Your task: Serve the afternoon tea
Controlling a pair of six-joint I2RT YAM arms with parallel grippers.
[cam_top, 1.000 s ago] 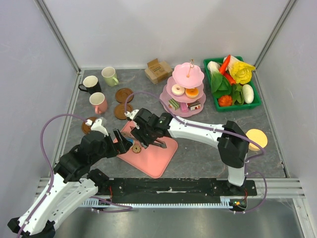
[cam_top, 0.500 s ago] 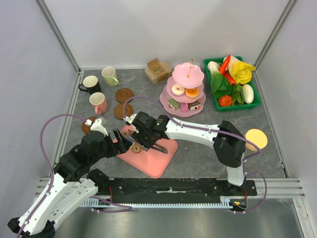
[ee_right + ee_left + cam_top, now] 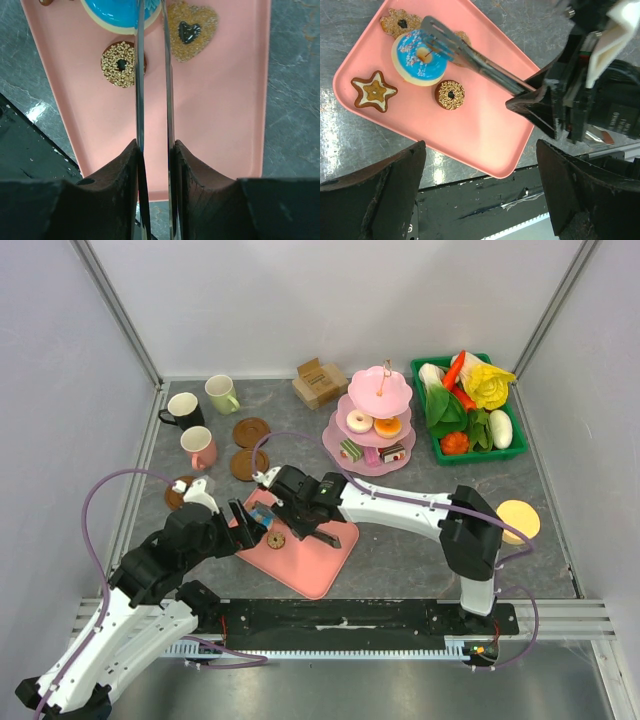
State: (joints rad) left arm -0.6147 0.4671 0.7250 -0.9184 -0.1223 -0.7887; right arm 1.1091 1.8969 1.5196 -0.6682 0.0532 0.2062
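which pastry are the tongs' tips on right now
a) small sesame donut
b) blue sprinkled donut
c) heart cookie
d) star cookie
b: in the left wrist view the tongs end over the blue donut, while the star cookie and sesame donut lie apart from them.

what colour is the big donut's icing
Blue with sprinkles; the big donut shows best in the left wrist view.
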